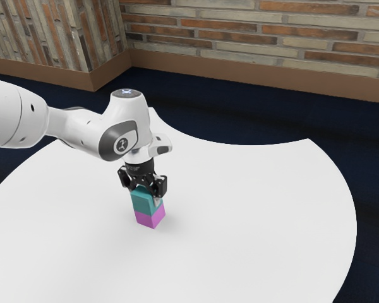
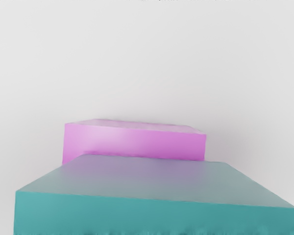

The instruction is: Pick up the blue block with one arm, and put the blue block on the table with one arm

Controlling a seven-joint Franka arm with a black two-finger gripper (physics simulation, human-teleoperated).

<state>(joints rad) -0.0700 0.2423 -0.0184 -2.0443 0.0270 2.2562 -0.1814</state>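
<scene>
Takes the form of a blue block (image 1: 142,201), closer to teal in color, smooth, with flat faces and straight edges. Is held in the gripper (image 1: 145,198). Appears upright, right over the pink block (image 1: 149,218) and close against its top in the exterior view; cannot be confirmed as touching. Sits slightly out of line with the pink block, leaving a strip of that top uncovered in the wrist view. Takes a faint purple tint on the side next to that strip. As for the table (image 1: 259,208), is white and smooth, curves inward along part of its rim, and spreads flat beneath and around the pink block.
</scene>
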